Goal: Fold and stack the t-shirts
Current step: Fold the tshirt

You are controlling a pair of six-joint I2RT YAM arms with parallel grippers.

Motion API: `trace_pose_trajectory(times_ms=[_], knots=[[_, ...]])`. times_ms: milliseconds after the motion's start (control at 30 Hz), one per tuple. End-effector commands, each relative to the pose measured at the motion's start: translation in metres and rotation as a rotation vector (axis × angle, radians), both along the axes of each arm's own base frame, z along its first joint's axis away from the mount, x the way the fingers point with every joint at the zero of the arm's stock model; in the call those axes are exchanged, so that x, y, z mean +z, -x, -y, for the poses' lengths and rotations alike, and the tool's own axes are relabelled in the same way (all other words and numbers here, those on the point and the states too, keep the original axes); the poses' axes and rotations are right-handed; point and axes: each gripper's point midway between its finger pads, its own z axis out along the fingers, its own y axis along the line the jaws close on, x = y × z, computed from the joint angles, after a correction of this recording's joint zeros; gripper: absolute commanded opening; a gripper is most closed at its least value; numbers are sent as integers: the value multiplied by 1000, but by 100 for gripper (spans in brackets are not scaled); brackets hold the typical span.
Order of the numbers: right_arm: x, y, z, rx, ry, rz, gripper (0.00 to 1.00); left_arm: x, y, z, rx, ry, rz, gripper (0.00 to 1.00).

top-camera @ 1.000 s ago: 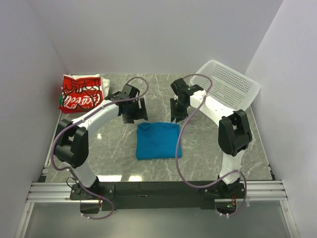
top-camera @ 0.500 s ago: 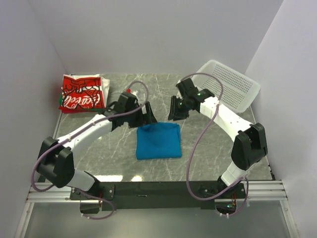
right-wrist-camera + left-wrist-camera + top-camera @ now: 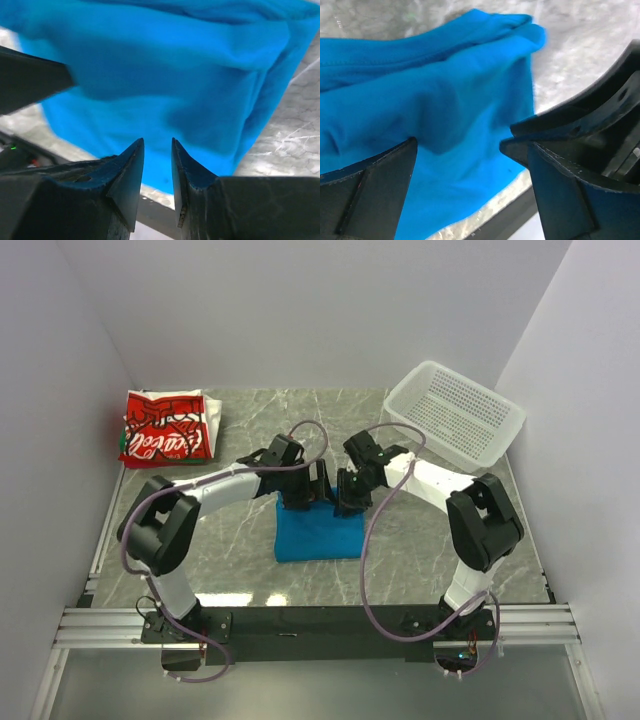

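The bright-blue t-shirt [image 3: 316, 538] lies folded into a compact, roughly square packet near the middle of the worktop [image 3: 230, 555], flat on the grey marbled surface. Its cloth is plain, with soft creases, and stacked fold edges with a stitched seam meet at one corner [image 3: 445, 110]. The red-and-white t-shirt [image 3: 160, 430] lies folded at the worktop's far left corner. Its white script lettering faces up and white cloth shows along its right side.

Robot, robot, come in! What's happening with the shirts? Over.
Left tool wide open, right tool barely open, both at blue t-shirt. Folded, not yet stacked on red-and-white t-shirt. Nothing in the way.
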Motion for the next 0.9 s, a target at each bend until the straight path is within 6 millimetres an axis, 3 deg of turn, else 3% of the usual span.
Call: trace_pose_trajectory(times_ms=[0,267,367,400,500,600,633,700,733,800,833,867], knots=[[-9,18,-8,33,-17,-36,36,0,-27,-1,28,-27,70,97],[-34,34,9,29,53,-79,36,12,-69,-28,130,-70,138,99],[-42,37,12,30,71,-94,36,8,-85,-45,182,-122,137,99],[-45,38,13,32,77,-100,36,3,-87,-52,202,-151,126,99],[-47,39,16,33,92,-99,36,14,-93,-61,225,-157,142,99],[-48,39,17,34,96,-99,36,29,-83,-60,199,-116,165,99],[-48,39,16,36,98,-99,36,24,-73,-61,182,-108,154,99],[-49,37,16,35,102,-98,36,34,-60,-60,155,-67,170,99],[-50,37,17,35,107,-97,36,23,-41,-60,121,-48,126,99],[-51,35,18,33,119,-91,36,29,-25,-60,101,1,130,99],[-51,35,19,31,124,-91,36,15,-5,-63,96,19,74,99],[-51,34,19,33,128,-88,36,26,0,-63,97,57,102,99]])
